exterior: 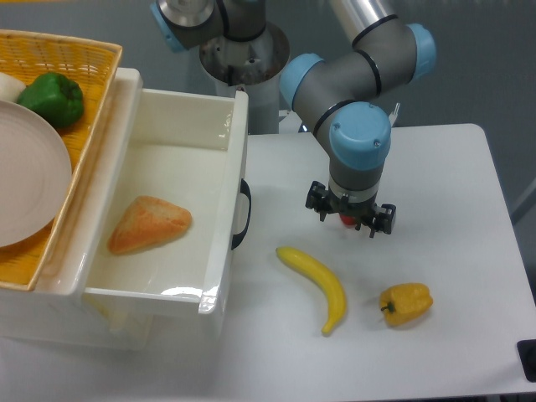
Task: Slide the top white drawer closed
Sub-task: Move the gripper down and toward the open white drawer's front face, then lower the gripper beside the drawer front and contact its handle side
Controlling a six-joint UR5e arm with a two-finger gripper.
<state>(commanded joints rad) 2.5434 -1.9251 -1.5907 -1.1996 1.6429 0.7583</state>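
The top white drawer [224, 243] stands pulled far out of the cabinet at the left, its black curved handle [243, 214] facing right. A wedge of bread [149, 223] lies inside it. My gripper [348, 214] points straight down over the table, about a hand's width right of the handle and apart from it. The blue wrist leaves its fingers in view from above. A small red patch [346, 221] shows beneath it; I cannot tell what it is.
A yellow banana [316, 277] and a yellow bell pepper [405, 303] lie on the table in front of the gripper. The yellow wicker basket [94, 109] on the cabinet holds a pale plate [29, 180] and a green pepper [54, 99].
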